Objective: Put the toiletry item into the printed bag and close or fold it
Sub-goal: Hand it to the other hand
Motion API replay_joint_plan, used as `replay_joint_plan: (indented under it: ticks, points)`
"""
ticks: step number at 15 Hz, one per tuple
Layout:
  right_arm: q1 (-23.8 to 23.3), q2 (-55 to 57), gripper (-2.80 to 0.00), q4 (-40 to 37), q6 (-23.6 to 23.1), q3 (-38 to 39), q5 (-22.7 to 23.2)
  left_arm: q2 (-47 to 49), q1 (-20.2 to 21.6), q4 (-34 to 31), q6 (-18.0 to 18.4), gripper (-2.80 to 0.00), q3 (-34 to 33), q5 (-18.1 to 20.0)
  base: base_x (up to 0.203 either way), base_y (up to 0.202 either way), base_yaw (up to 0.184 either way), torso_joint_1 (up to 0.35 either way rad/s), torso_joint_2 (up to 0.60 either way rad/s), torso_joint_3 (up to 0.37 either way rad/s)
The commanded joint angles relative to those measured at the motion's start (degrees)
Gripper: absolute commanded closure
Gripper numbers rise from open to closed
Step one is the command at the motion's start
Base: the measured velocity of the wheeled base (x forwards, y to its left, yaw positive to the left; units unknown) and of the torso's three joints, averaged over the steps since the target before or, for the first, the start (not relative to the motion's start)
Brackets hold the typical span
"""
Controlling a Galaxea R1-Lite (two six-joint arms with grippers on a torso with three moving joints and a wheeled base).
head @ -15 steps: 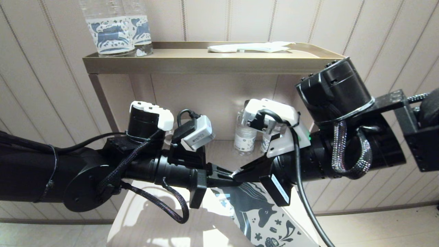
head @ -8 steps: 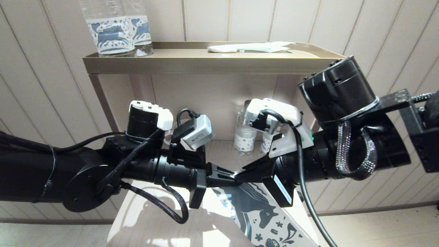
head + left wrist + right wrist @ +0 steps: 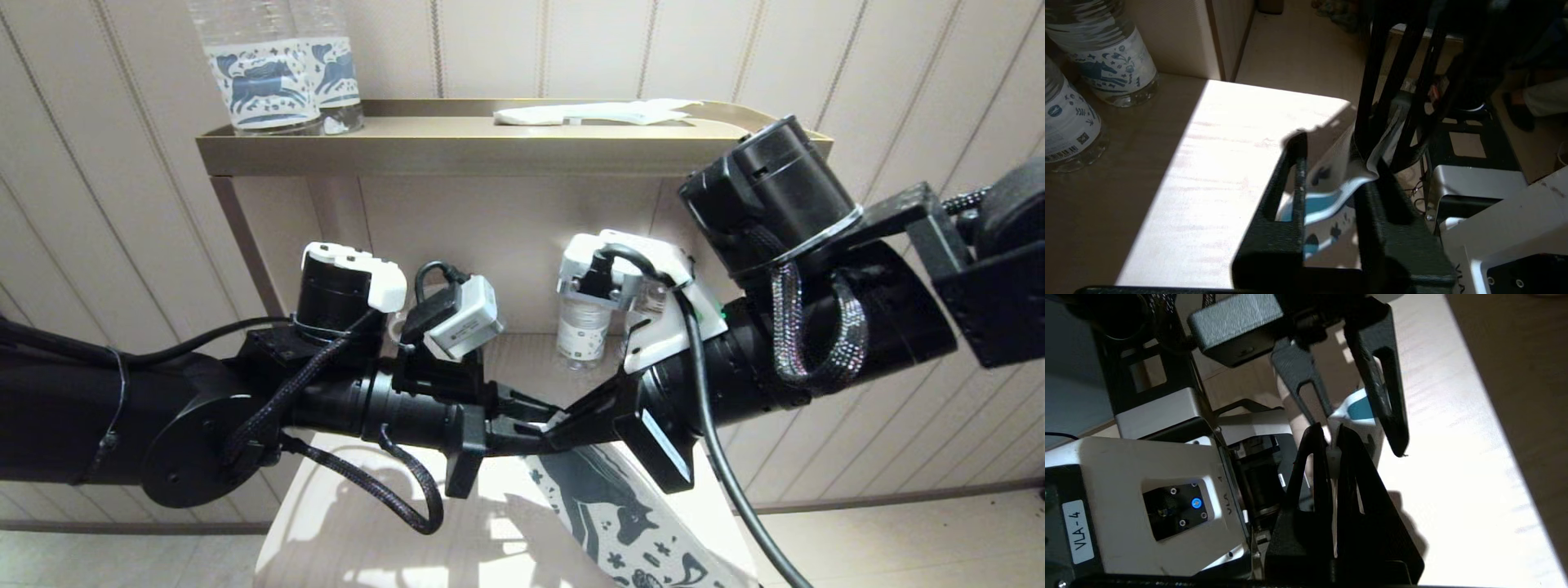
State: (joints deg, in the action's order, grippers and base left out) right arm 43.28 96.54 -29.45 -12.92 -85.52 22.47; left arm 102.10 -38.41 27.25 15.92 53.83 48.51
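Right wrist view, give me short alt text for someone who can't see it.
The right tool is shut on the top edge of the printed bag above a sunlit pale table. Facing it, the left tool stands open, one finger on each side of the same edge.

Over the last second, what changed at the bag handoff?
The left end effector opened, letting go of the printed bag. The right end effector stayed shut on the bag's top edge while that arm swung slightly left. The bottles and white packet didn't move.
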Motion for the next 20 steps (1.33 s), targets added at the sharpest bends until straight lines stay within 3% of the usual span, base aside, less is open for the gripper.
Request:
replay_joint_plan:
  ticks: [1, 5, 17, 20]
  points:
    - [-0.2, 2.9, 0.00, -1.2, -0.2, -2.9, 1.1, -0.1, 0.0, 0.0, 1.4, -2.80, -0.6, 0.4, 0.000, 0.000, 0.000, 0.000, 0.00, 0.000]
    - [-1.9, 5.1, 0.00, -2.6, -0.3, -5.4, 3.6, 0.8, 0.0, -0.3, 1.0, -2.80, 0.5, 0.4, 0.000, 0.000, 0.000, 0.000, 0.00, 0.000]
    - [-3.6, 11.7, 0.00, -5.6, -0.4, -15.5, 3.9, 4.0, 2.3, -0.1, 1.3, -2.80, 1.8, 0.4, 0.000, 0.000, 0.000, 0.000, 0.00, 0.000]
    - [-3.9, 11.6, 0.00, -5.7, -0.4, -15.4, 5.8, 3.8, 2.2, -0.3, 1.4, -2.80, 1.8, 2.3, 0.000, 0.000, 0.000, 0.000, 0.00, 0.000]
